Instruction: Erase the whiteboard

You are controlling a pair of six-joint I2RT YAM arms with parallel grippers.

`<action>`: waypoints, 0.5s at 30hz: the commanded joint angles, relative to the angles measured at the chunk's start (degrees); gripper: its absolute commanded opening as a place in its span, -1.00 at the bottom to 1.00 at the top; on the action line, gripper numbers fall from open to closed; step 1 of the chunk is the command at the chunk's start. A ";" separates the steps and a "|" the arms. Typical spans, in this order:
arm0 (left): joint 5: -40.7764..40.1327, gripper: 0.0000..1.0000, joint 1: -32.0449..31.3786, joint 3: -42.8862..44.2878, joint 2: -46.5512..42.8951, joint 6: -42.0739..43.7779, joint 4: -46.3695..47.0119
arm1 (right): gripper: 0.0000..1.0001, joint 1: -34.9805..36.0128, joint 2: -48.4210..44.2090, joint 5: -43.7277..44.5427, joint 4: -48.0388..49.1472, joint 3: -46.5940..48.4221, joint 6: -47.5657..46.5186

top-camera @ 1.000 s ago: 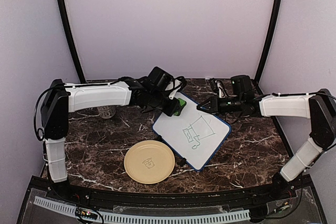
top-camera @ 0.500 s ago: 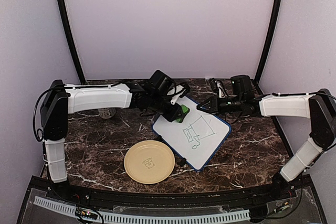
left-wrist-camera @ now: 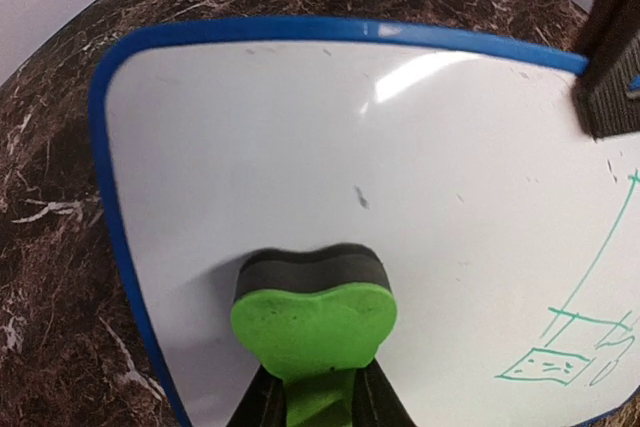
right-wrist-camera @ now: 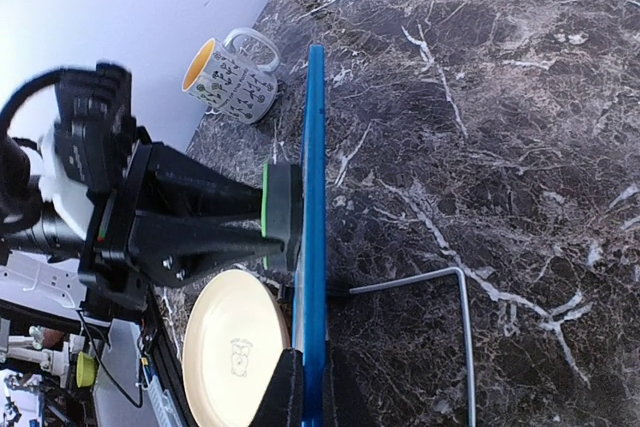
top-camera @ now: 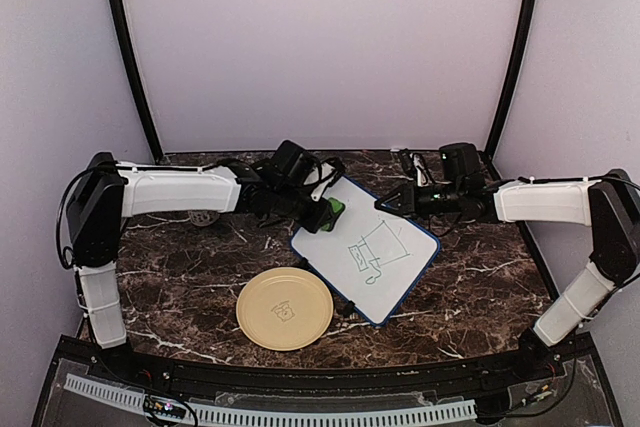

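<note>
The whiteboard [top-camera: 392, 265], white with a blue frame, stands tilted on the table and bears a green doodle [top-camera: 372, 250]. My right gripper [top-camera: 385, 204] is shut on its far edge; in the right wrist view the board shows edge-on [right-wrist-camera: 315, 197] between the jaws of this gripper [right-wrist-camera: 308, 379]. My left gripper [top-camera: 326, 213] is shut on a green and black eraser [top-camera: 335, 209]. In the left wrist view the eraser [left-wrist-camera: 312, 312] presses its black side on the board [left-wrist-camera: 300, 147] near the left edge, left of the doodle [left-wrist-camera: 575, 342].
A pale-yellow plate [top-camera: 285, 308] lies in front of the board and shows in the right wrist view [right-wrist-camera: 235, 352]. A patterned mug [right-wrist-camera: 232, 77] stands at the back left, partly hidden behind the left arm. A bent metal wire [right-wrist-camera: 445, 282] props the board from behind.
The left gripper with the eraser has slid a little to the left along the board, toward its left edge. The right gripper and the board have held still.
</note>
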 commanded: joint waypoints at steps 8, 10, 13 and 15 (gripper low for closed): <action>2.35 -0.96 -11.03 -13.50 -0.94 2.74 1.98 | -1.00 0.38 1.38 -0.82 -1.36 -0.20 -2.37; 2.39 -0.95 -11.54 -13.77 -0.88 2.66 2.16 | -1.00 0.29 1.52 -0.90 -1.27 -0.09 -2.30; 1.11 -0.95 -11.66 -13.48 -0.95 2.72 2.17 | -1.00 0.21 1.68 -0.99 -1.36 -0.03 -2.39; -2.38 -0.96 -11.48 -12.26 -0.91 2.78 1.54 | -1.00 0.20 1.87 -1.09 -1.36 0.10 -2.47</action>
